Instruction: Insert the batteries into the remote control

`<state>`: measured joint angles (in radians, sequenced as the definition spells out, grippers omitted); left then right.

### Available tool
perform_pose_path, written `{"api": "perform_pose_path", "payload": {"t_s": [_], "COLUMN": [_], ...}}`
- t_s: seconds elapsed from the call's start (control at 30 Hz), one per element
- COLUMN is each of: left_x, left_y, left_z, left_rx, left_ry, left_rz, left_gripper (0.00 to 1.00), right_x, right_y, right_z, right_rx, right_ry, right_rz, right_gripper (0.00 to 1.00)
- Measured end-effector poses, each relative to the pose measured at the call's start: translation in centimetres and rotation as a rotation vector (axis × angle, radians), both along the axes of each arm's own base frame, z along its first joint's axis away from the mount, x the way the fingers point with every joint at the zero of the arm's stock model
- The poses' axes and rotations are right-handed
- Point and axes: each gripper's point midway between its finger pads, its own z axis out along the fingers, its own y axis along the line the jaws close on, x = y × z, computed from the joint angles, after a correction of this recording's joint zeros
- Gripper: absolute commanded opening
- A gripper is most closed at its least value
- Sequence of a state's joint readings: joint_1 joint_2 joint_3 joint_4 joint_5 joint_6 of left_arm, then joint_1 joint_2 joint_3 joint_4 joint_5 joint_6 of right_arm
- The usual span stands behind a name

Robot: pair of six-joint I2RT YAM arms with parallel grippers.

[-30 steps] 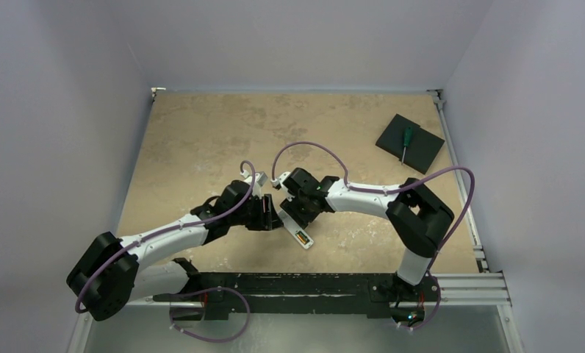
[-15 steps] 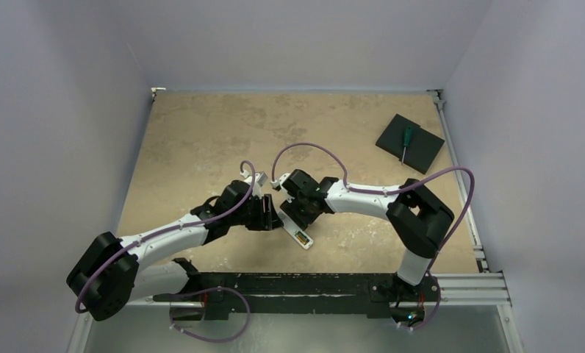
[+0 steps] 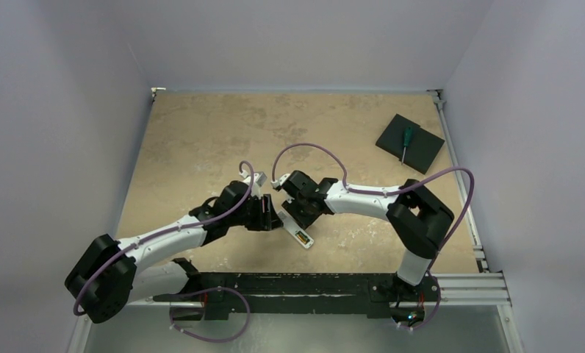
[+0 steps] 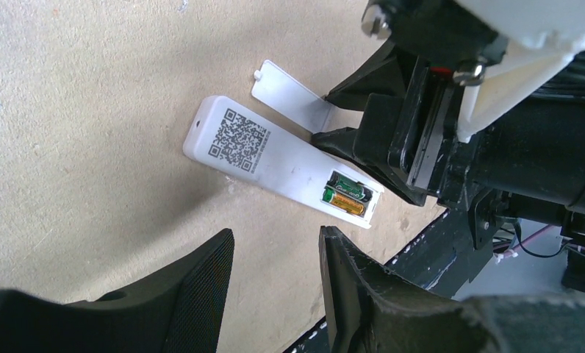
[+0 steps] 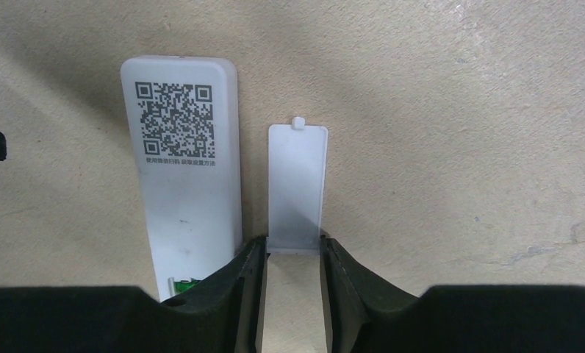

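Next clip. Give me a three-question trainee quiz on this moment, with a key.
1. True or false: both batteries sit in the recess of the remote control.
2. What does the right claw grip? A) nothing B) the battery cover C) a battery
3. Fill in: the left claw is ___, with nothing between its fingers.
Key: 1 true; 2 B; 3 open.
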<state>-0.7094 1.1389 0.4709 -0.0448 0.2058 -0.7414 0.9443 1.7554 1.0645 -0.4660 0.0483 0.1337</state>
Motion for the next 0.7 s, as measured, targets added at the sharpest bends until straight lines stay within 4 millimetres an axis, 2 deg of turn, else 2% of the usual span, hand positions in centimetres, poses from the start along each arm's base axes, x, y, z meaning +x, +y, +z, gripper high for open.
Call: {"api": "perform_pose_path", "payload": {"t_s": [0.43,0.7], "left_x": [-0.1,-0.1], "left_y": [0.1,0.1], "left_z": [0.1,0.1], "left_rx": [-0.006,-0.006], "left_ry": [-0.006,-0.007], "left_rz": [0.0,0.0], "left_gripper": [0.46,0.46], "right_x": [-0.1,-0.9], "right_y": [-0.4,-2.1], "right_z": [0.1,0.4], "right_rx": [0.007,-0.017], "right_ry": [0.007,0.022], "right_rz": [-0.098,-0.152], "right_gripper": [0.29,0.29]}}
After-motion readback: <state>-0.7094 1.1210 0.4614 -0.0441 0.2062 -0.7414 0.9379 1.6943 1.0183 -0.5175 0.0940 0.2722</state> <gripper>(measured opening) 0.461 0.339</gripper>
